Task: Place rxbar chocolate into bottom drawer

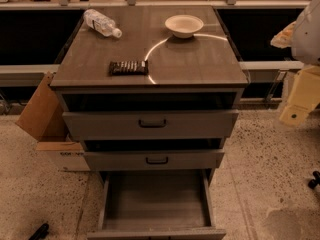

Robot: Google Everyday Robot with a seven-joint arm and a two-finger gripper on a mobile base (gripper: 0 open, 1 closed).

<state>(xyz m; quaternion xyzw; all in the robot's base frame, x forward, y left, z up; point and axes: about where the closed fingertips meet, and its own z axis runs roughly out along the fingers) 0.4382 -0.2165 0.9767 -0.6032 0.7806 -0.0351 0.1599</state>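
Observation:
The rxbar chocolate (128, 67) is a flat dark bar with pale markings. It lies on the cabinet top (200, 64) near its front edge, left of centre. The bottom drawer (156, 201) is pulled out wide, and its grey floor is bare. The two drawers above it, with dark handles, are pulled out only a little. My arm shows at the right edge. The gripper (299, 103) is the pale piece hanging there, higher than the cabinet top, to the right of the cabinet and well away from the bar. It holds nothing that I can see.
A clear plastic bottle (101, 23) lies on its side at the back left of the cabinet top. A white bowl (184, 25) stands at the back right. An open cardboard box (44, 115) sits on the floor against the cabinet's left side. Speckled floor surrounds the cabinet.

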